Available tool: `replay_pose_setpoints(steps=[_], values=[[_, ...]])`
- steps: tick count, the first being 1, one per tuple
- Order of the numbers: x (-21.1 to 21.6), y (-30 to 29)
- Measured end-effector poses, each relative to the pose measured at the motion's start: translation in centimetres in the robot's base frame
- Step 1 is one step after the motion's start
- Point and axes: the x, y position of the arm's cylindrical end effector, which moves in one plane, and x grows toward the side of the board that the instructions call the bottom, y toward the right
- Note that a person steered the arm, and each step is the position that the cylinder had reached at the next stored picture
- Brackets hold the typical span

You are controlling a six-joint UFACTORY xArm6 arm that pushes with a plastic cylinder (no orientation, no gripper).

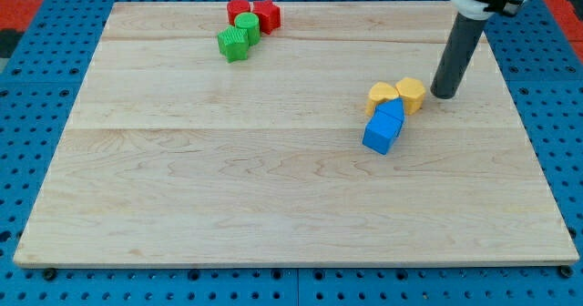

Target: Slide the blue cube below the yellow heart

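Note:
A yellow heart lies right of the board's middle, touching a yellow hexagon-like block on its right. Just below the heart sit two blue blocks: a small one touching the heart's lower edge and a blue cube below it, touching it. My tip stands on the board just right of the yellow hexagon-like block, a small gap away, up and to the right of the blue cube.
At the view's top, left of centre, a cluster: two red blocks and two green blocks. The wooden board lies on a blue pegboard; its right edge is near my tip.

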Motion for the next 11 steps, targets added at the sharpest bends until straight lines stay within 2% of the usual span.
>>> replay_pose_setpoints(steps=[1, 3, 4, 6, 8, 9, 10, 11], values=[[-0.1, -3.8], [-0.7, 4.1], [3.8, 5.1], [7.7, -0.7], [7.3, -8.8], [9.3, -7.8], [10.2, -9.8], [10.2, -15.2]])
